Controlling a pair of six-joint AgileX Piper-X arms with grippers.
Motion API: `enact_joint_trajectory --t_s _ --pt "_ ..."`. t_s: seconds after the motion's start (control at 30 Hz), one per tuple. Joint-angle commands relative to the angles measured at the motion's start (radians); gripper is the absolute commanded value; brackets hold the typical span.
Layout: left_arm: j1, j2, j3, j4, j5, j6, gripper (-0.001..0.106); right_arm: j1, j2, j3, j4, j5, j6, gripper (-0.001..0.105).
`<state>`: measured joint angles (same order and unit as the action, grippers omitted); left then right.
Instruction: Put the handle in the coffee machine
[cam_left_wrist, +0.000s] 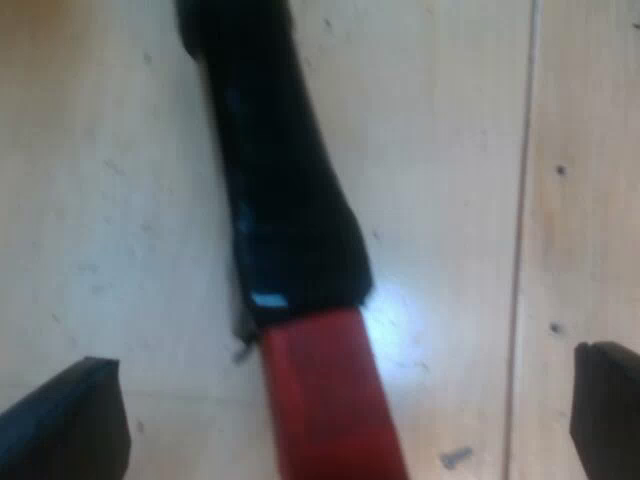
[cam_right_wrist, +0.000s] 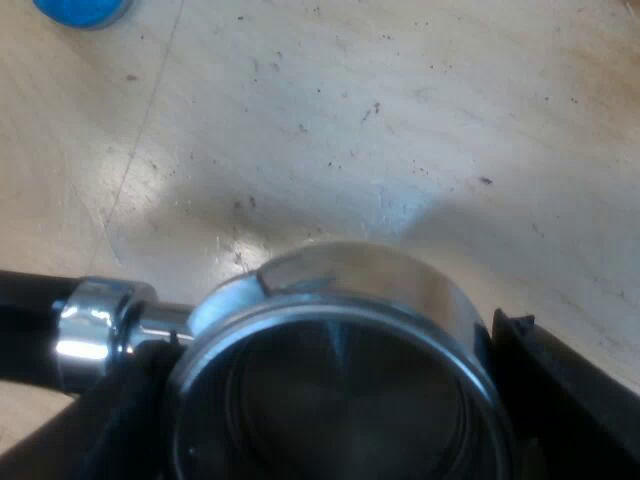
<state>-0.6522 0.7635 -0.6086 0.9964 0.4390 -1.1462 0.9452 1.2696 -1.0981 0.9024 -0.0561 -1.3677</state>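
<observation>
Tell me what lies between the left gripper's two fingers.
In the left wrist view the holder's handle, dark with a red end, lies between the open left gripper's fingers, touching neither, with wooden table showing either side.

The holder (cam_right_wrist: 350, 280) is held in the right pincer (cam_right_wrist: 310, 370) over the surface (cam_right_wrist: 400, 120); its handle (cam_left_wrist: 285, 200) is flanked by the spread left pincer (cam_left_wrist: 345, 360); a tamper (cam_right_wrist: 82, 10) is set well apart.

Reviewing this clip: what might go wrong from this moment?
1. The right gripper seems to clamp the metal holder by its smooth round basket; it might slip or twist on lifting.
2. The left gripper is open astride the handle, which lies skewed; closing may catch the red end off-centre and turn the holder.
</observation>
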Motion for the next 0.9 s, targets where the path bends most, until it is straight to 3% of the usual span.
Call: enact_joint_trajectory --t_s 0.03,0.17,0.63,0.8,0.9 --pt "-0.005 0.013 -0.007 -0.039 -0.007 0.016 0.091 -0.004 -0.011 -0.016 -0.016 -0.009 0.021 0.000" --pt "-0.005 0.053 -0.007 -0.048 -0.043 0.041 0.091 -0.004 -0.011 -0.016 -0.016 -0.009 0.042 0.000" --pt "-0.005 0.141 -0.007 -0.112 -0.071 0.127 0.090 -0.004 -0.011 -0.016 -0.016 -0.009 0.062 0.000" --pt "-0.005 0.140 -0.007 -0.117 -0.073 0.127 0.080 -0.004 -0.011 -0.016 -0.016 -0.009 0.062 0.000" --pt "-0.005 0.140 -0.007 -0.117 -0.076 0.127 0.065 -0.004 -0.011 -0.016 -0.016 -0.009 0.064 0.000"
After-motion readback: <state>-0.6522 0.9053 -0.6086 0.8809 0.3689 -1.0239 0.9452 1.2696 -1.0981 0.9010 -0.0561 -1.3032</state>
